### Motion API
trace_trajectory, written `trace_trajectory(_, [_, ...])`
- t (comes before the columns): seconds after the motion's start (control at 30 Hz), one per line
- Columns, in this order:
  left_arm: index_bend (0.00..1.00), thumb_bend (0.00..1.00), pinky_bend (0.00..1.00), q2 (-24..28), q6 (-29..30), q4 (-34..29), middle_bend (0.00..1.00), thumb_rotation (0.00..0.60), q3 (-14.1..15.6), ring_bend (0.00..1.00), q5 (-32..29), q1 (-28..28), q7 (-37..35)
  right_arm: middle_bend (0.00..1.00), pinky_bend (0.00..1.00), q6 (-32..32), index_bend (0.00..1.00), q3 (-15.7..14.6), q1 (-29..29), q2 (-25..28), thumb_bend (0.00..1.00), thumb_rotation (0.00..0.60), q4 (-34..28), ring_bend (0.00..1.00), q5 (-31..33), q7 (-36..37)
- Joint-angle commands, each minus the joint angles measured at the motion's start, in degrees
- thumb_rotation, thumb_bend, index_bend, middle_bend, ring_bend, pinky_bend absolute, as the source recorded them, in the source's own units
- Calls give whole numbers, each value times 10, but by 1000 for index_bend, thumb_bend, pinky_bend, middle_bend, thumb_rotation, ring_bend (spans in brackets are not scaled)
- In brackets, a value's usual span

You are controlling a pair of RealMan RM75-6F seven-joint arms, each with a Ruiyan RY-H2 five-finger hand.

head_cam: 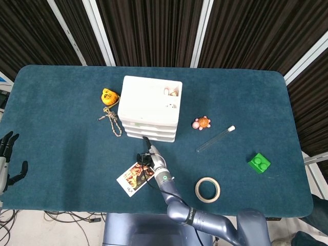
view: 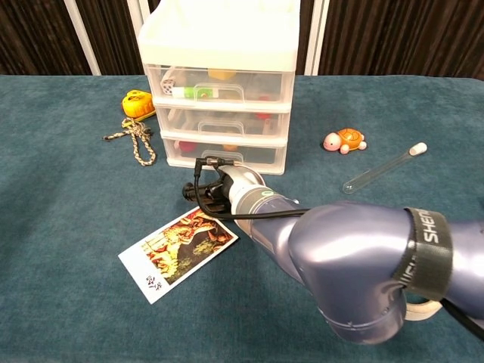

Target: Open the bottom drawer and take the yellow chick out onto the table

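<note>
The white three-drawer unit [head_cam: 150,106] [view: 219,91] stands at the table's middle, all drawers closed. Through the bottom drawer's [view: 225,153] translucent front I make out a red and a yellowish shape; the chick cannot be told apart. My right hand [head_cam: 149,155] [view: 206,191] is low on the table just in front of the bottom drawer, one dark finger reaching to its front; the wrist hides the rest in the chest view. My left hand [head_cam: 7,160] hangs off the table's left edge, fingers spread, holding nothing.
A picture card [head_cam: 135,178] [view: 179,252] lies beside my right wrist. A yellow tape measure [head_cam: 109,96] and a rope [head_cam: 110,122] lie left of the unit. To the right lie a turtle toy [head_cam: 201,123], test tube [head_cam: 215,139], green brick [head_cam: 259,163] and tape roll [head_cam: 208,189].
</note>
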Motion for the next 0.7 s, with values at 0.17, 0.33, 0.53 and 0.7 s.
trace_trajectory(0.17, [33,464,0,0,-1,-1,0,600,0,0,1,0,-1,1000,1000,-3,27,2,2,-1,642,600,6,1000,-5,5])
trace_trajectory(0.33, [33,464,0,1,-1,-1,0,600,0,0,0,0,0,1000,1000,-10,79,-4,-1,0,642,600,5,1000,-11,11])
trace_trajectory(0.53, [33,464,0,2,-2,-2,0,600,0,0,-1,-1,1,1000,1000,-18,151,-11,-5,3,643,600,1,1000,-15,16])
trace_trajectory(0.7, [34,464,0,3,-5,-3,0,600,1,0,-3,-1,2,1000,1000,-23,166,-22,-9,5,643,600,-4,1000,-17,16])
